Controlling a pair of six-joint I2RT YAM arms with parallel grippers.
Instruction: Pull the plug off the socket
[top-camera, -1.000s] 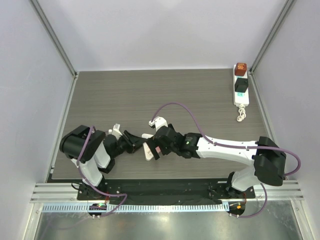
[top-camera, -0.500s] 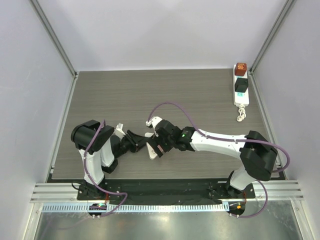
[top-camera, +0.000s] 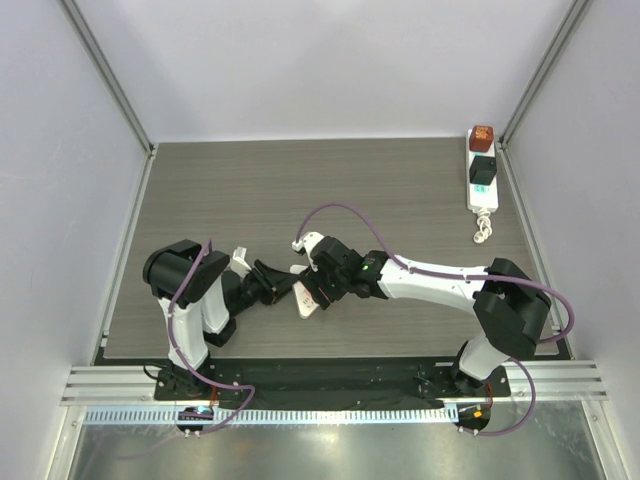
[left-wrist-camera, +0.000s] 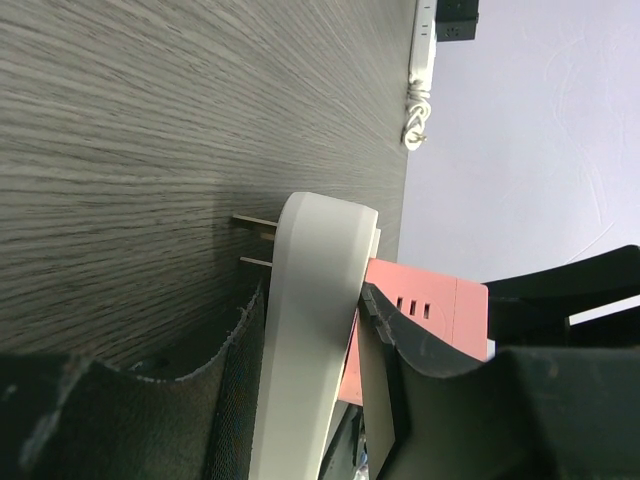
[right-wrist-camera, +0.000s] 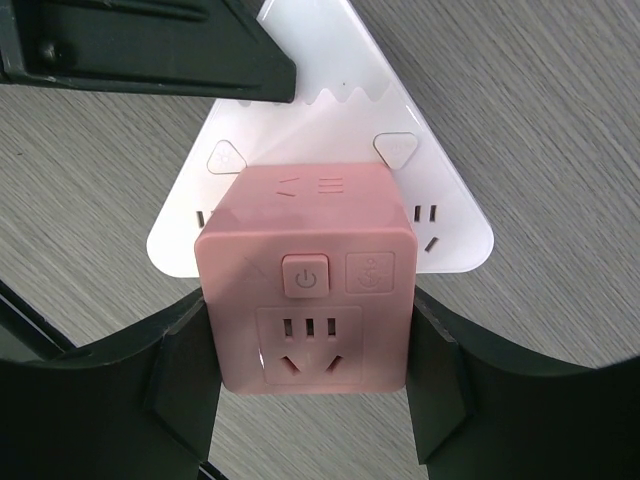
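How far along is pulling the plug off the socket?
Done: the left pincer is shut on the white triangular plate. In hand: the right pincer straddles the pink cube seated on that plate. Left: the pull itself. The power strip holds a black plug and a brown plug.

The table (top-camera: 300, 180) is matt grey wood-grain laminate. The pink cube plug (right-wrist-camera: 305, 230) is smooth satin plastic, and the white triangular plate (right-wrist-camera: 330, 130) behind it is glossier plastic. Finger pads (left-wrist-camera: 238, 400) of the left gripper (left-wrist-camera: 312, 300) look dark, rough and rubbery; the frame rails (top-camera: 107, 70) are brushed metal
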